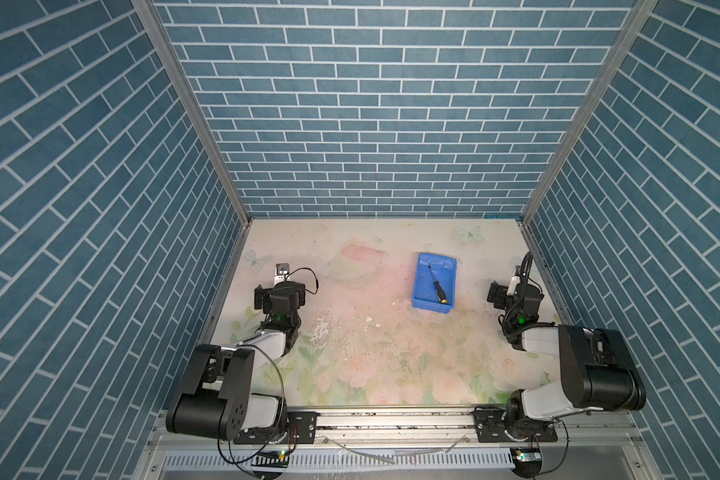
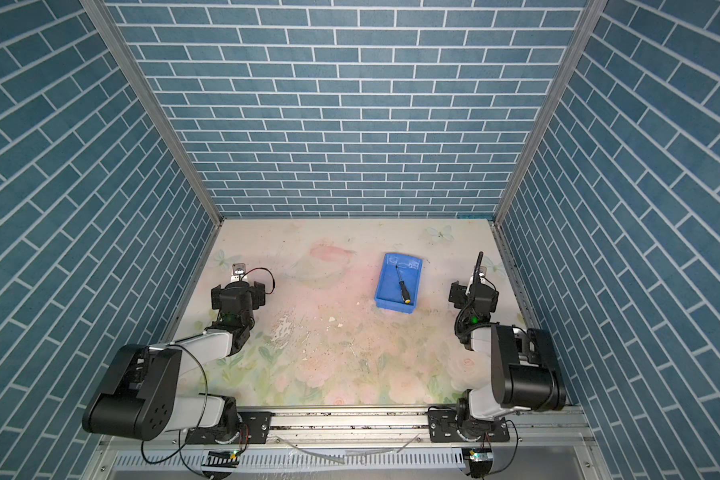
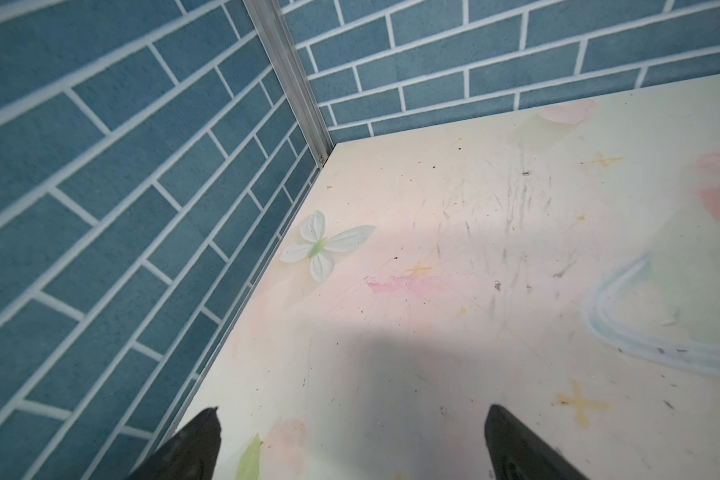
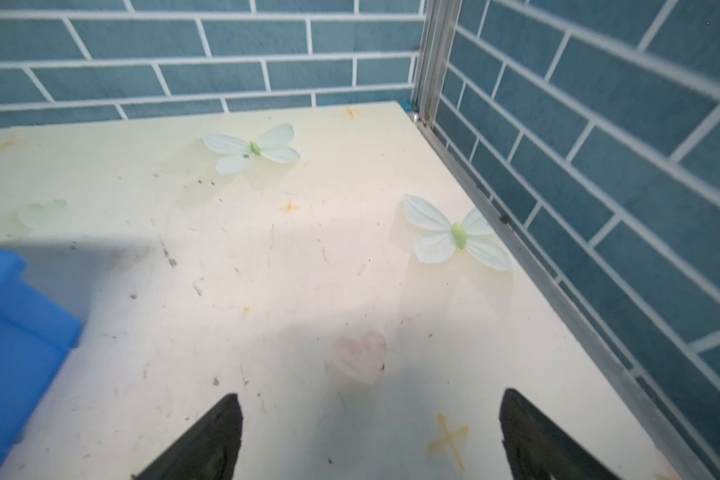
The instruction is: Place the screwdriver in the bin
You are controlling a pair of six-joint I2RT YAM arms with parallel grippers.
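Left hand (image 3: 352, 409) and right hand (image 4: 371, 392) both spread wide, holding nothing.

bin (image 1: 429, 306) is smooth glossy plastic, screwdriver (image 1: 438, 286) has a dark metal shaft and plastic-looking handle, worktop (image 1: 371, 353) is a matt printed sheet, scuffed with worn patches.

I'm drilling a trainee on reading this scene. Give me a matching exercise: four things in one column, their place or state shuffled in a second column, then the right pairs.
Things
1. screwdriver
2. bin
3. left gripper
4. right gripper

Place or state
A. fingers open, the bin's blue corner at the edge of its wrist view
B. lying inside the bin
C. fingers open, no bin in its wrist view
D. standing on the table, right of centre in both top views

Pairs: 1-B, 2-D, 3-C, 4-A
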